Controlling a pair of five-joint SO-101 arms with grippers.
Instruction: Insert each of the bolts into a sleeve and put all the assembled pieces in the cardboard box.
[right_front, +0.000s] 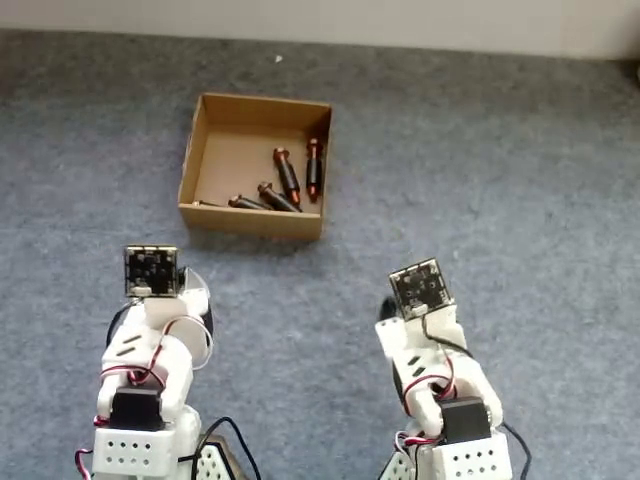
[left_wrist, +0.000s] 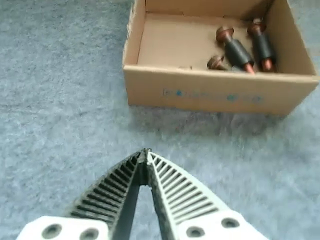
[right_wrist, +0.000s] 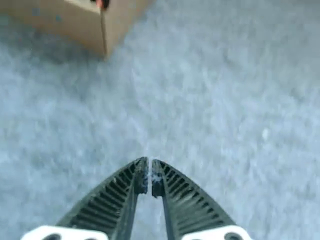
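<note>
The cardboard box (right_front: 203, 158) sits open on the grey carpet at mid-left. Inside it lie several copper bolts in black sleeves (right_front: 288, 172), bunched at the box's right side; the left wrist view shows the box (left_wrist: 215, 92) and the same pieces (left_wrist: 237, 50). My left gripper (left_wrist: 145, 153) is shut and empty over bare carpet, short of the box's near wall. My right gripper (right_wrist: 148, 162) is shut and empty too, over carpet, with a corner of the box (right_wrist: 107, 30) ahead of it. Both arms (right_front: 150, 330) (right_front: 430, 340) are folded back at the table's near edge.
Grey carpet (right_front: 480, 170) covers the whole table. A pale wall strip (right_front: 400, 20) runs along the far edge. Cables (right_front: 225, 430) hang by the arm bases at the near edge.
</note>
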